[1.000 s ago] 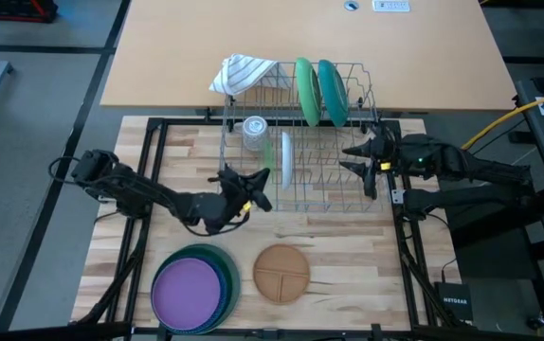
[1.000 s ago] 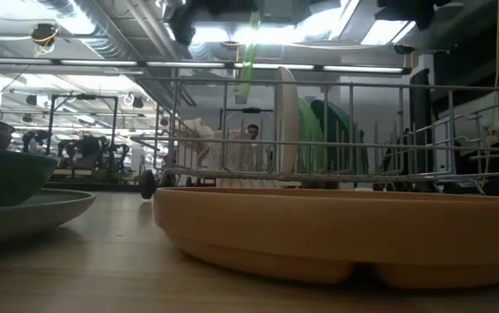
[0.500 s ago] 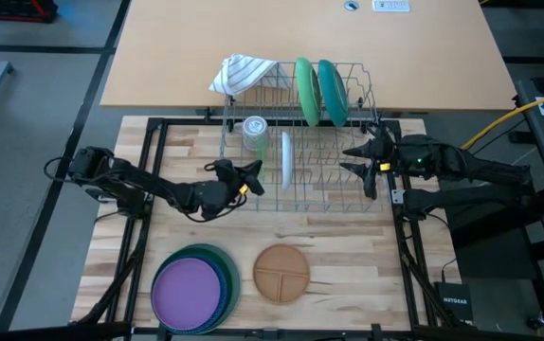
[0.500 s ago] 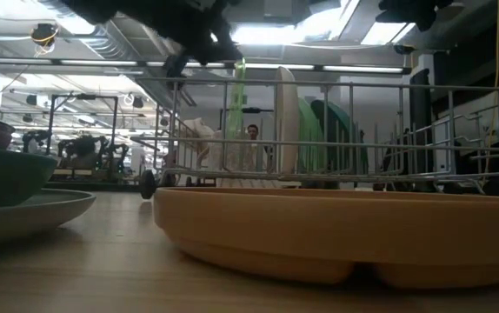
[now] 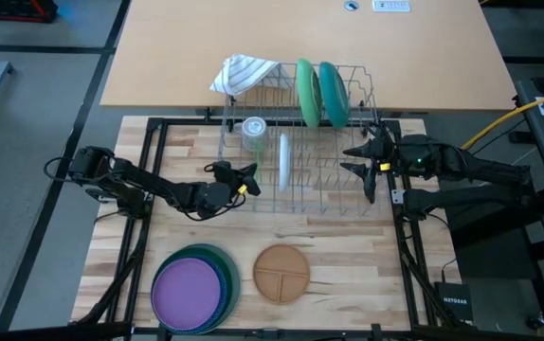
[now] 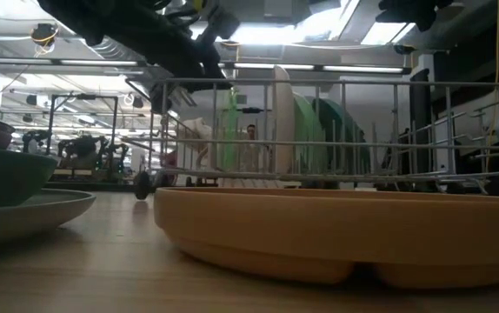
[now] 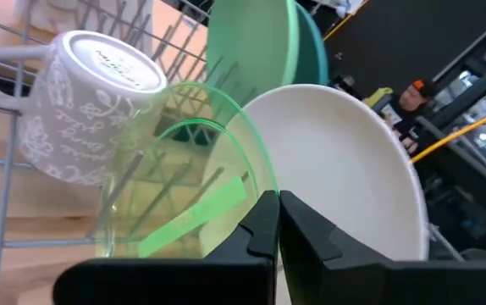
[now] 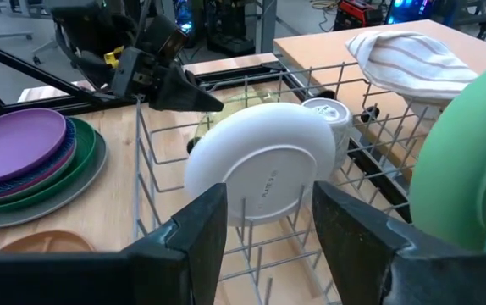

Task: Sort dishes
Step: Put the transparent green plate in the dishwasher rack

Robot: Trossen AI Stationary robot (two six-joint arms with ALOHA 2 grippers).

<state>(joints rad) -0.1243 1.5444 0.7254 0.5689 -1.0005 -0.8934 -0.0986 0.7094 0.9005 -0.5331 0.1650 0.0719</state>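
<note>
Mostly the wire dish rack (image 5: pixel 296 152) blocks things: from above the white plate (image 5: pixel 283 159) shows only as a thin edge-on sliver, and the clear green plate (image 7: pixel 194 182) beside it is barely visible there; the left wrist view shows it upright between the white plate and a patterned mug (image 7: pixel 74 106) standing upside down. In the low view the tan divided plate (image 6: pixel 345 230) fills the near foreground and hides the rack's base. Stack at near left: purple plate (image 5: pixel 190 291) on top, teal and dark green rims under it, lower ones cut off by the frame edge; can't count them.

Left pincer (image 5: pixel 242 177) is fully closed, fingers pressed together, holding the clear green plate by its rim. It sits at the rack's left side, tips on the rim of the clear green plate; contact with the wire can't be told.

Right pincer (image 5: pixel 367 163) is partly open at the rack's right end, empty, touching nothing I can see.

Green plate (image 5: pixel 307 92) and teal plate (image 5: pixel 332 92) stand upright at the rack's far end. Striped cloth (image 5: pixel 242 72) hangs over the far-left corner.

Tan divided plate lies flat on the table (image 5: pixel 348 256), right of the stack.
</note>
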